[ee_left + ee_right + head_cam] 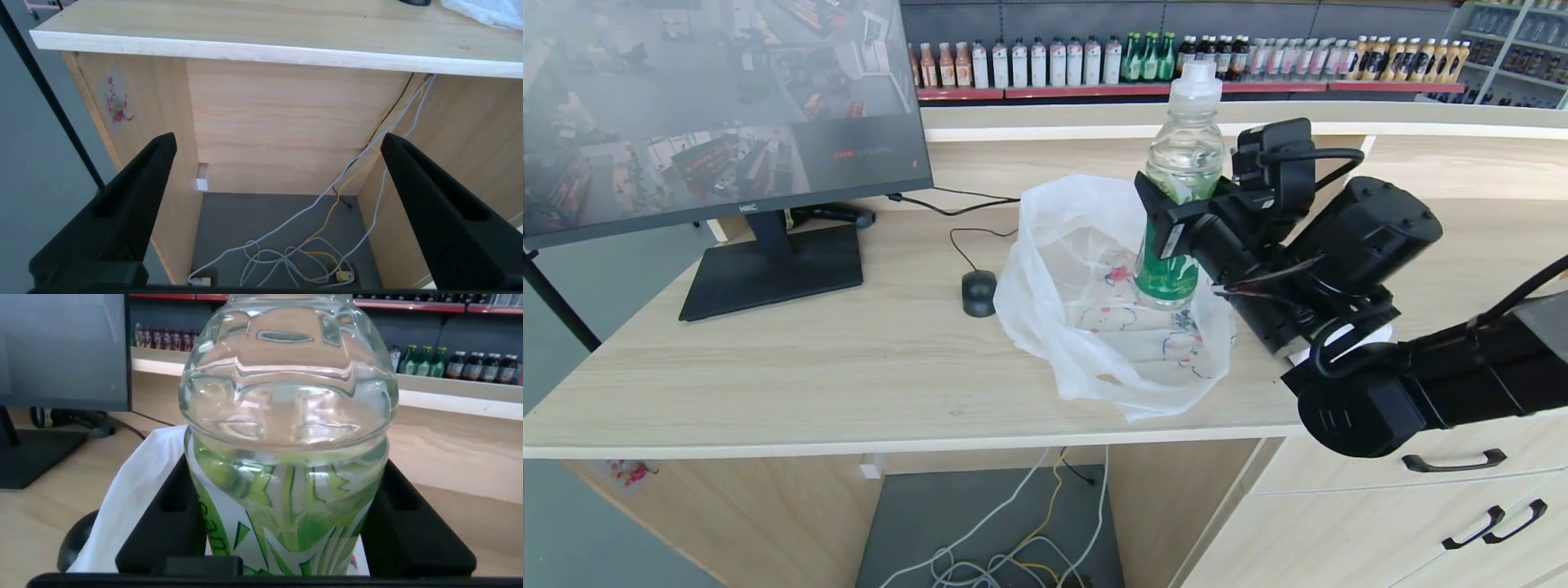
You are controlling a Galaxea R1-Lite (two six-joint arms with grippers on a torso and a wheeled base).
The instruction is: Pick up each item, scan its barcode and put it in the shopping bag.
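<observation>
The light wooden desk [849, 367] carried a monitor [719, 106] at the robot's left. A white, translucent shopping bag [1086, 269] stood slumped near the desk's middle with its mouth open upward. A clear drink bottle [1186, 155], with a green label and a white cap, was held upright at the bag's mouth. Its base was seen against the bag's upper rim on the right, and the neck stood well above the bag. It could not be told whether the base was already within the opening or just above it.

The task was judged to be at the bagging step for this bottle. The lift was done, while the lowering into the bag and the release were not yet done. It could not be told from the scene whether the barcode had been scanned. A printed package already lay in the bag.

The right gripper [1176, 220] was closed on the bottle at the label's upper part. Its black jaws were pressed against both flanks, as was confirmed in the right wrist view, where the bottle was seen seated between them. The left gripper [278, 143] was held well above desktop height in front of the desk's open knee space. Its jaws were spread wide, and nothing was held or touched by them.
</observation>
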